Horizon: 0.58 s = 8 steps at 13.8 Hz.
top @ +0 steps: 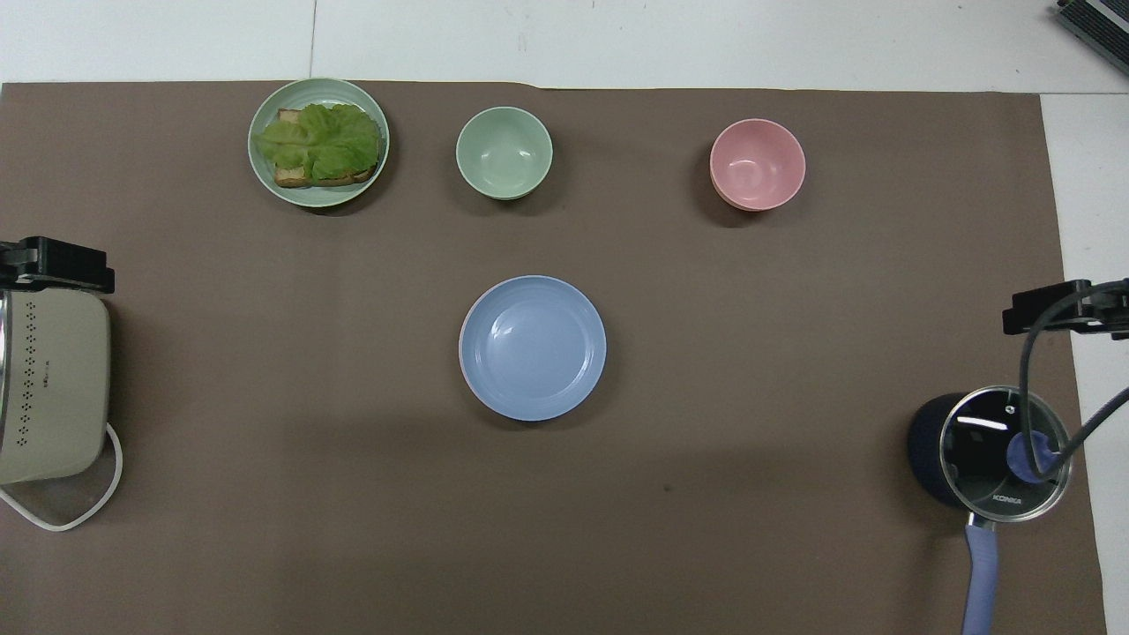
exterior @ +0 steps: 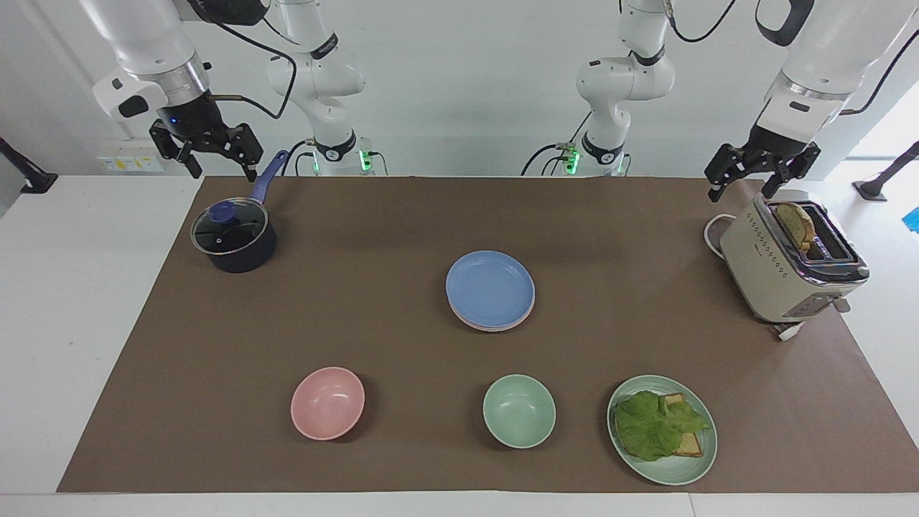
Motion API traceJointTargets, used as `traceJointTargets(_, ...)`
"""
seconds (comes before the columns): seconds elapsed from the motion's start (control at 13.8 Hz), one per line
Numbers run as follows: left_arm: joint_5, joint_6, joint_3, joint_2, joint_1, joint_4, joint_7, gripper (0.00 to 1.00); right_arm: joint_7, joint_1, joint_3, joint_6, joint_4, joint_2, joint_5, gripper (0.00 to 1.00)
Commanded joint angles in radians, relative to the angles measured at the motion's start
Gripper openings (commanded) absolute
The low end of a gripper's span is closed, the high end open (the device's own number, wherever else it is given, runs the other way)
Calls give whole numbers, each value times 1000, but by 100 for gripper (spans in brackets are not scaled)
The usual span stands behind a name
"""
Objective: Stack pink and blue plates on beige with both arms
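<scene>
Facing view: the blue plate (exterior: 490,287) sits at the middle of the brown mat (exterior: 359,301) on the surface, topmost of a small stack. A thin pink rim, the pink plate (exterior: 482,324), shows under its edge that lies farther from the robots. Whether a beige plate lies beneath the two cannot be told.

The right gripper (exterior: 210,153) hangs in the air over the mat's corner at the right arm's end, near the dark saucepan (exterior: 233,237) on the side away from its handle, its jaws spread wide and holding nothing. The left gripper (exterior: 754,176) hangs over the surface just beside the toaster (exterior: 786,262) at the left arm's end, its jaws likewise spread and empty. Neither gripper touches anything.

The saucepan has a glass lid with a blue knob, and its blue handle points toward the robots. A slice of toast stands in one slot of the toaster.

Farther from the robots than the stack stand a pink bowl (exterior: 327,403), a green bowl (exterior: 519,411) and a green plate (exterior: 671,470) bearing lettuce on toast, in a row, the pink bowl toward the right arm's end and the green plate toward the left arm's end.

In the overhead view the blue plate (top: 533,347) covers the stack almost wholly; only a sliver of pink shows at its rim.
</scene>
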Motion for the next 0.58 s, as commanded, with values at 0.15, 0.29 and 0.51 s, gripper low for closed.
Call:
traceJointTargets(0.15, 13, -16, -8, -5, 9, 5, 4, 100, -21, -21, 6, 3, 3, -1, 5, 100)
traceJointTargets(0.29, 13, -17, -8, -5, 9, 5, 4, 100, -21, -21, 6, 5, 2, -3, 5, 100)
traceJointTargets(0.51, 13, -17, -8, -5, 9, 5, 4, 100, -21, -21, 6, 3, -1, -6, 5, 100)
